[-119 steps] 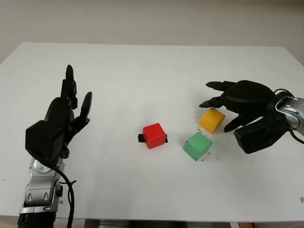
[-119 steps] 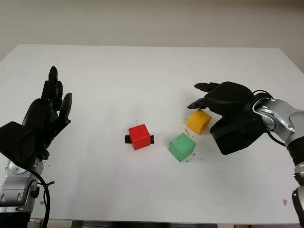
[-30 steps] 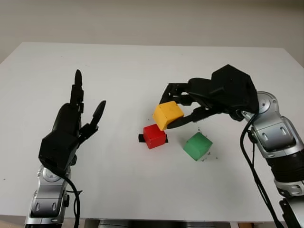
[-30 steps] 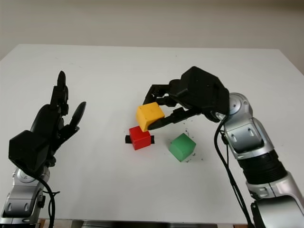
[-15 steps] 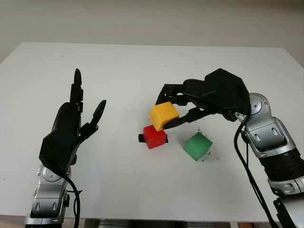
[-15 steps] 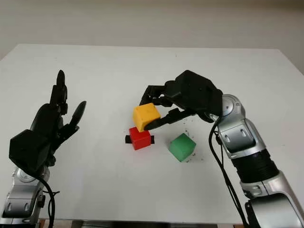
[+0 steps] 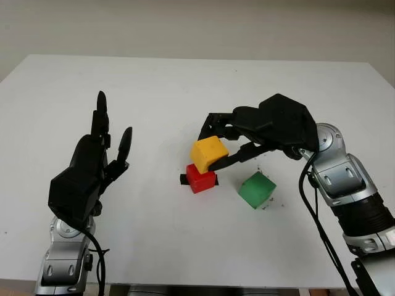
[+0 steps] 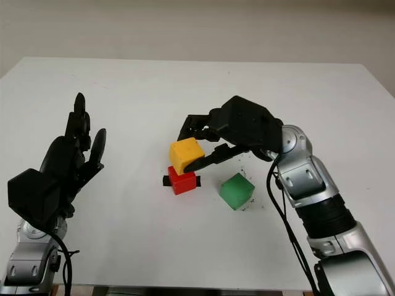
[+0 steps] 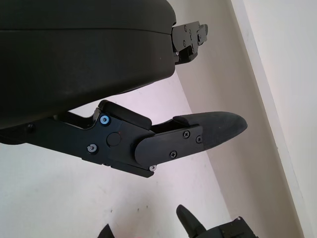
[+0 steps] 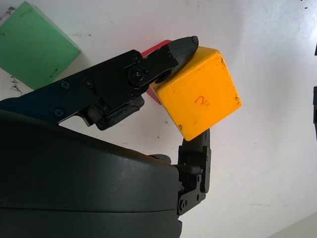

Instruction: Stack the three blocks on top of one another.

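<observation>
My right hand (image 7: pixel 213 148) is shut on the yellow block (image 7: pixel 208 153), gripping it between thumb and fingers. The yellow block (image 10: pixel 202 92) hangs tilted just above the red block (image 7: pixel 201 179), which sits near the table's middle on a small black marker; I cannot tell whether the two touch. The green block (image 7: pixel 257 189) lies on the table to the right of the red one, left of my right forearm. My left hand (image 7: pixel 92 166) is raised at the left side of the table, open and holding nothing.
The white table (image 7: pixel 185 92) stretches to a pale wall at the back. Small dark specks lie on the surface around the green block (image 10: pixel 32 44). My right arm (image 7: pixel 345 185) crosses in from the bottom right.
My right hand picked the yellow block off the table and carried it left over the red block. My left hand shifted a little.
</observation>
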`<state>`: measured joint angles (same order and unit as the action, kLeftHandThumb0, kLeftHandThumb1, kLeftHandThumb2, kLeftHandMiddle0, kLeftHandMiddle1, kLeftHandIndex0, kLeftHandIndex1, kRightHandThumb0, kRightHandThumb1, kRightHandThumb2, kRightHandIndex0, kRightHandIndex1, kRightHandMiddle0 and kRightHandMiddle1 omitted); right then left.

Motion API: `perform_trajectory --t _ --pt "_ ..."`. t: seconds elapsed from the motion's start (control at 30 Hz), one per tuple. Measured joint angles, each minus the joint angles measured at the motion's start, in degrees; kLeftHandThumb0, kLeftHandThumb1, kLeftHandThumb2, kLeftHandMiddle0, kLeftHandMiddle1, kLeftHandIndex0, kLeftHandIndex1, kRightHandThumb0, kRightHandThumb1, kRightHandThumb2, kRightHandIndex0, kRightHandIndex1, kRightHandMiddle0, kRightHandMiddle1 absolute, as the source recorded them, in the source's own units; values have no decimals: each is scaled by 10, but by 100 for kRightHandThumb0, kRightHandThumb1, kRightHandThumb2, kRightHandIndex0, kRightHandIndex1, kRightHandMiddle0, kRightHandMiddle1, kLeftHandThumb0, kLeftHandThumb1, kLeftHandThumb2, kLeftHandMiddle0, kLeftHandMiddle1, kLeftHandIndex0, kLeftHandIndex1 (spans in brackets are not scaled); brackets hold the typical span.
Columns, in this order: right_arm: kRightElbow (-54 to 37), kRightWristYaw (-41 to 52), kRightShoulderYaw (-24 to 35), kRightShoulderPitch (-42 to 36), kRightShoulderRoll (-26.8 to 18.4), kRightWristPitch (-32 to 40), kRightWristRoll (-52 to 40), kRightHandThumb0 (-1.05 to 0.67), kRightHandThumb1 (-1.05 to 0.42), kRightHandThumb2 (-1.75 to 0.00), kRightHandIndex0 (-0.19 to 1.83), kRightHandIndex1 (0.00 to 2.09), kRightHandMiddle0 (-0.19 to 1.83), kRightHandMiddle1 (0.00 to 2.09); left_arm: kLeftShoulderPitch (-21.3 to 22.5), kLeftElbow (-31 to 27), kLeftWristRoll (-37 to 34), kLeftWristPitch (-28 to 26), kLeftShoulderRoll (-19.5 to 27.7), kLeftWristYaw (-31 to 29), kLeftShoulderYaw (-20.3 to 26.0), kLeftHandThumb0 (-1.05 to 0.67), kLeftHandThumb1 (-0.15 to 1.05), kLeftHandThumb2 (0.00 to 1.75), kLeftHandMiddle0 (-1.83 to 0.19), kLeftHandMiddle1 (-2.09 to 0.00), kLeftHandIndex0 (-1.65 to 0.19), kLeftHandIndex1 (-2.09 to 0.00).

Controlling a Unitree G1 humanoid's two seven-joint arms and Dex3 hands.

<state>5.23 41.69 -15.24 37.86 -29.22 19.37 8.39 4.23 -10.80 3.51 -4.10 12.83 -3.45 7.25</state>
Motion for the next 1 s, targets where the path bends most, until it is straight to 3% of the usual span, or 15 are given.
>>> perform_trajectory --t 1.0 --pt "81 -12 -2 3 34 -35 25 -50 -93 -5 29 6 32 173 0 -10 -6 -7 -2 -1 -1 -77 105 63 19 -2 19 0"
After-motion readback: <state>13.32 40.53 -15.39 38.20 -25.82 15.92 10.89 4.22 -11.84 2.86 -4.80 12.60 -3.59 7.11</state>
